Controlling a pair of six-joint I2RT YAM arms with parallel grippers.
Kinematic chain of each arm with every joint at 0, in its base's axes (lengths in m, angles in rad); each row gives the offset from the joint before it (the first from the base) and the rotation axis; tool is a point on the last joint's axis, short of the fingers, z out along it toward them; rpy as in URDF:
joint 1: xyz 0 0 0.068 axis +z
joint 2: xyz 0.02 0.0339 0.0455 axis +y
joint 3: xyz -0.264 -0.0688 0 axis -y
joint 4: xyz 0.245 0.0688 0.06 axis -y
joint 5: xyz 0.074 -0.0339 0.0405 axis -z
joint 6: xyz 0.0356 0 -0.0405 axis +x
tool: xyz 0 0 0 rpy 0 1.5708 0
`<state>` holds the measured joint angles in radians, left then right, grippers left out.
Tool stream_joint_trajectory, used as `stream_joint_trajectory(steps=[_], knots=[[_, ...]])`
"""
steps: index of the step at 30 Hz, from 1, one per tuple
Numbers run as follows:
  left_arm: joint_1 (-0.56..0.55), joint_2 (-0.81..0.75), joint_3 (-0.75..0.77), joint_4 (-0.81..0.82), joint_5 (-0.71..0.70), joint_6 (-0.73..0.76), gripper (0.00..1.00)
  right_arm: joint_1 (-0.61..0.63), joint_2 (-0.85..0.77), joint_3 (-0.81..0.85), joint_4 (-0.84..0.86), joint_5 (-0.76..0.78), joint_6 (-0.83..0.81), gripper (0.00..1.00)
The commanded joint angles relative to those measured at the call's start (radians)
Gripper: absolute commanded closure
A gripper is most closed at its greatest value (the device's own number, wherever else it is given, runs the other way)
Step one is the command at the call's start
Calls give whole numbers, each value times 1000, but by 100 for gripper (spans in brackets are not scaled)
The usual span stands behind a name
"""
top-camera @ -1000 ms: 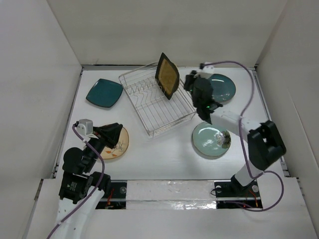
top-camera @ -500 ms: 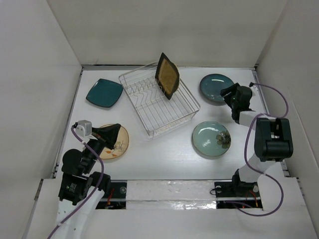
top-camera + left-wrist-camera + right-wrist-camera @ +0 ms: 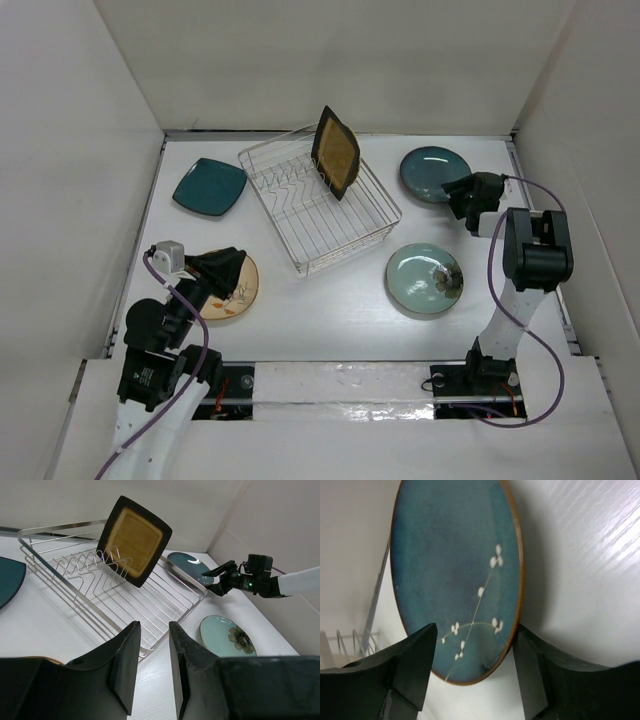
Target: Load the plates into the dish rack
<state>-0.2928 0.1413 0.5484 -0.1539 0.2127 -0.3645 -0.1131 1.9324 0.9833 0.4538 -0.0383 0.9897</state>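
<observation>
The silver wire dish rack [image 3: 335,228] [image 3: 170,587] sits at the back middle, and the black-rimmed amber square plate [image 3: 337,152] [image 3: 135,540] stands tilted in its tines. A teal square plate [image 3: 209,186] lies to the rack's left. My right gripper [image 3: 459,193] [image 3: 475,630] is open at the dark blue-grey round plate [image 3: 434,173] [image 3: 455,570], its fingers either side of the plate's near rim. The pale green round plate [image 3: 424,279] [image 3: 227,635] lies flat at front right. Over the cream patterned round plate [image 3: 236,290] hovers my left gripper [image 3: 226,266] [image 3: 153,626], open a little and holding nothing.
White walls close in the table on the left, back and right. The right arm's purple cable [image 3: 530,320] loops along the right side. The left wrist view shows the teal plate's corner [image 3: 7,580] at its left edge.
My right arm has swung down from beside the rack's right corner to the right edge of the dark blue plate. The left arm has stayed in place.
</observation>
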Motion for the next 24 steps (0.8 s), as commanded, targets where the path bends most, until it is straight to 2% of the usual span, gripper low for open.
stream_joint_trajectory(steps=[1, 2, 3, 5, 6, 8, 9, 11, 13, 18, 20, 24], knots=[[-3, 11, 10, 45, -6, 4, 73, -17, 63, 77, 40, -47, 85, 39], [-3, 12, 13, 43, -10, 7, 73, -17, 79, 83, 43, -52, 101, 46], [-3, 14, 15, 42, -16, 9, 73, -17, 101, 86, 48, -51, 137, 59], [-3, 17, 16, 39, -24, 9, 73, -28, 126, 87, 81, -70, 171, 67], [-3, 17, 16, 39, -22, 7, 73, -28, 140, 91, 89, -96, 200, 75], [6, 17, 16, 39, -24, 9, 72, -28, 161, 94, 103, -98, 216, 84], [6, 15, 16, 39, -24, 10, 72, -37, 165, 91, 115, -112, 228, 94], [6, 17, 16, 39, -26, 10, 72, -37, 159, 81, 141, -114, 233, 100], [6, 21, 16, 39, -24, 10, 72, -37, 133, 42, 173, -91, 234, 100], [6, 21, 15, 39, -22, 7, 72, -26, -94, -69, 292, 4, 178, 100], [6, 21, 13, 40, -18, 6, 72, -16, -180, -90, 266, 73, 146, 100], [6, 11, 13, 40, -18, 2, 72, 39, -427, -72, 174, 199, -21, 100]])
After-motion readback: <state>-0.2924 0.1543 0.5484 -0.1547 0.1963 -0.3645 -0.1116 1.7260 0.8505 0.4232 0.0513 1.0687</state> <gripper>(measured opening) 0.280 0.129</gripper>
